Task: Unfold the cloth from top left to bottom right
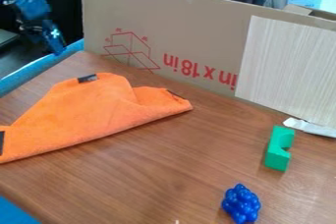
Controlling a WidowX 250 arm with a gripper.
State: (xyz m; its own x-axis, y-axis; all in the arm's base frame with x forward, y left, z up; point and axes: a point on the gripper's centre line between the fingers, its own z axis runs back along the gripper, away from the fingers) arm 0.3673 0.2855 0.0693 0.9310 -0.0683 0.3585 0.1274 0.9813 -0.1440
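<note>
Since the orange cloth (92, 115) lies folded on the left of the tabletop (157, 174), the unfolding looks unfinished; whether the tool (58, 46), far left, is open I cannot tell.

Bright, soft light leaves faint shadows on the table (164, 179).

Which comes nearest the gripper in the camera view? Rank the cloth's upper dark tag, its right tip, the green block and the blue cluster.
From the gripper:
1. Upper dark tag, at left
2. Right tip, mid-table
3. Green block, at right, and blue cluster, lower right: too close to call
</note>
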